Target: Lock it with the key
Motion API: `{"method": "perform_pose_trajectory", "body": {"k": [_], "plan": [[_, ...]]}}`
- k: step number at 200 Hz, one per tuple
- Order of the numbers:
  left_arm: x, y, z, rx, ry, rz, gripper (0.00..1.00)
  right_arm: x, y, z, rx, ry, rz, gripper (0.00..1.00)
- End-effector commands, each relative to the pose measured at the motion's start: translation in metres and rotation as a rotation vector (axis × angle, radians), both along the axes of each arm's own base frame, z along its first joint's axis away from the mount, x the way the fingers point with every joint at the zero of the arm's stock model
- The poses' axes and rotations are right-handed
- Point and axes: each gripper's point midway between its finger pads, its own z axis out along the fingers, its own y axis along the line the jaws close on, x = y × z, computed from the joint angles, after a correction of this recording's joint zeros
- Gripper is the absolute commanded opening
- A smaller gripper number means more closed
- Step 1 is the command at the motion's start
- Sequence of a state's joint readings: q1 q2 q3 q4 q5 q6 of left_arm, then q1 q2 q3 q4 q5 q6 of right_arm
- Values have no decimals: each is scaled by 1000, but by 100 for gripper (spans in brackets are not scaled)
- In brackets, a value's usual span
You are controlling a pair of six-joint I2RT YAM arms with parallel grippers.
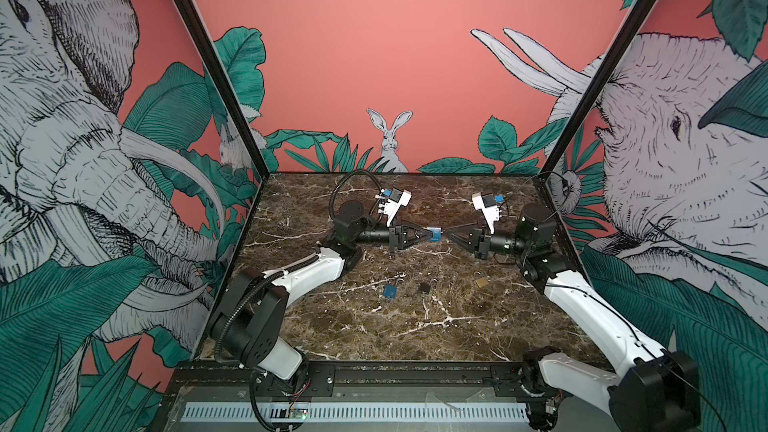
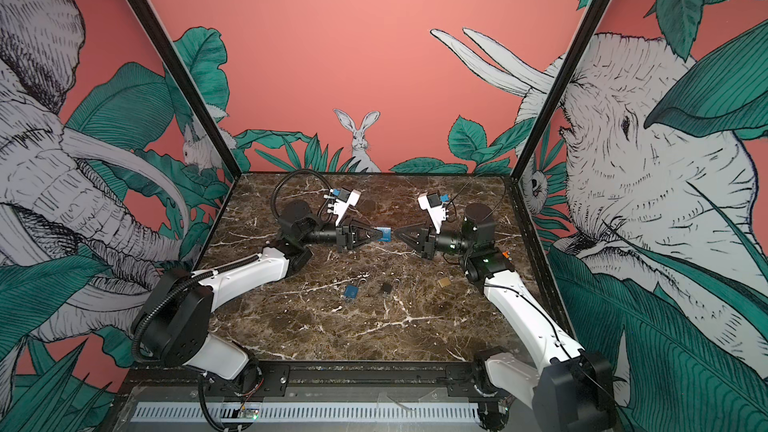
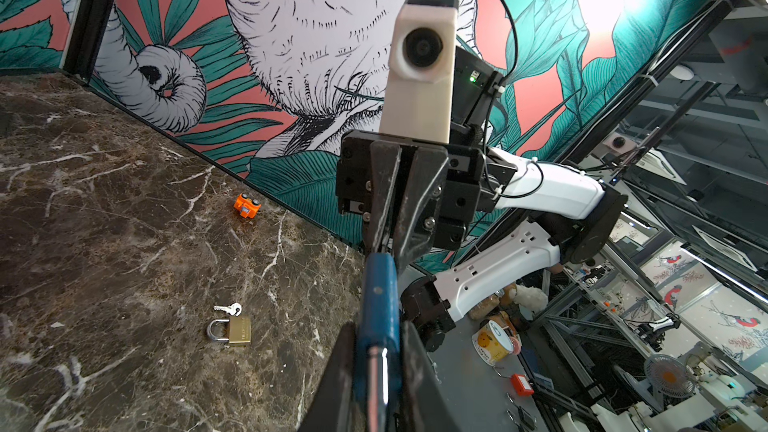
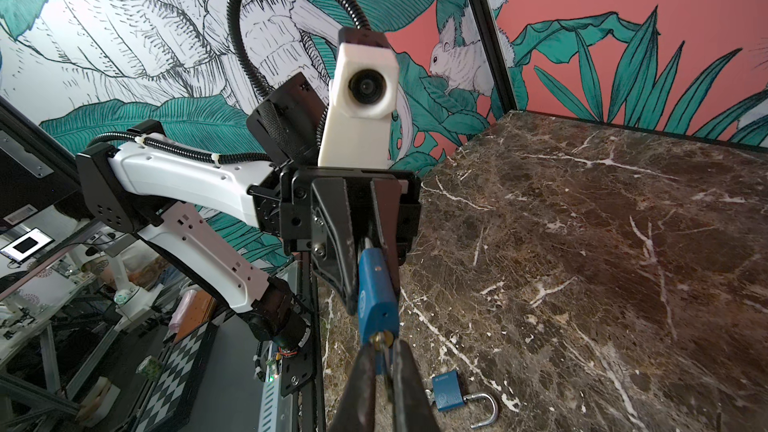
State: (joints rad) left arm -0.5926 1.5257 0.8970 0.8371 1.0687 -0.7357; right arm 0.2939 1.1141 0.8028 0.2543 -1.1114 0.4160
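Centrally over your marble table (image 1: 415, 326), your left gripper (image 1: 430, 236) at nine o'clock meets your right gripper (image 1: 448, 233) at three o'clock: the left clamps the blue padlock (image 4: 376, 297), the right pinches the key (image 4: 383, 358) at its keyhole.

Four padlocks (image 1: 435, 235) (image 1: 389, 291) (image 1: 424, 288) (image 1: 481, 282), perhaps two keys (image 3: 227, 308) (image 4: 380, 347)

key (image 4: 385, 358) mostly inside right hand (image 4: 382, 350), held padlock (image 4: 376, 297) shackle obscured

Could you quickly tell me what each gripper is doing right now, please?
Left gripper: closed, holding the blue padlock.
Right gripper: closed on the key at that padlock's keyhole.
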Motion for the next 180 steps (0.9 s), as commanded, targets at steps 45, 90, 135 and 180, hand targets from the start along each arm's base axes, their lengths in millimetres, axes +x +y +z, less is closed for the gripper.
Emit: {"method": "perform_pose_trajectory", "body": {"k": [45,90,135,180], "plan": [[9,0,14,-28,-40,33,0,-11,4,11,24,-59,71,9],[11,-2,16,-35,-39,34,0,-11,4,6,13,-49,65,9],[12,-1,15,-34,-38,37,0,-7,2,3,5,-47,44,0],[17,11,14,-34,-49,76,0,4,-10,4,36,33,13,0]]}}
